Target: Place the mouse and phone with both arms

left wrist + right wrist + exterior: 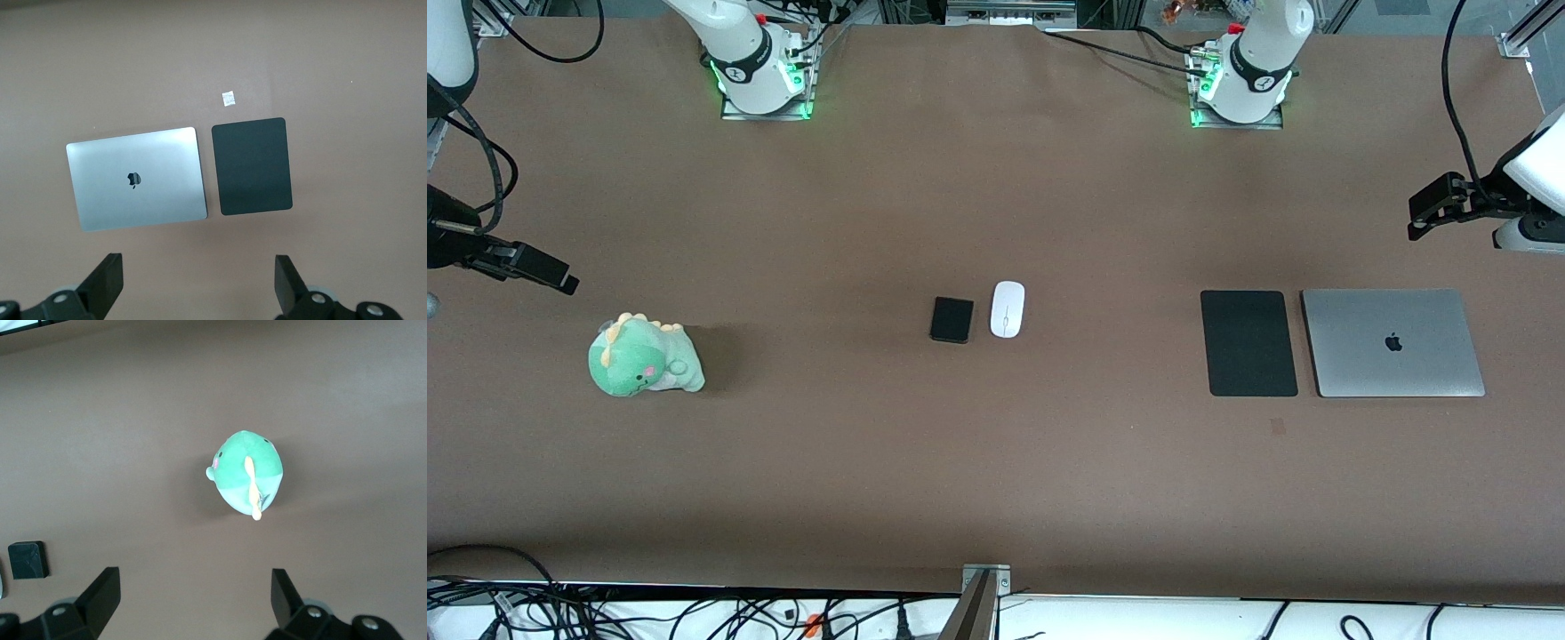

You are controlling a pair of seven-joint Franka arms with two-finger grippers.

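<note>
The mouse (1007, 308) and phone (951, 319) lie side by side, just apart, at the table's middle, the phone at the mouse's 9 o'clock, untouched and reachable by either arm. The left gripper (197, 283) hangs wide open over bare table near the pad (1248, 342) and laptop (1392, 342), at the mouse's 3 o'clock. The right gripper (195, 599), equally wide, hangs near the plush (644, 356) at 9 o'clock, so both seem parked clear, ready to start.

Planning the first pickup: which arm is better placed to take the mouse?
Probably the left: the mouse lies on the left arm's side of the phone. Both open grippers, left and right, wait near the table's ends.
</note>
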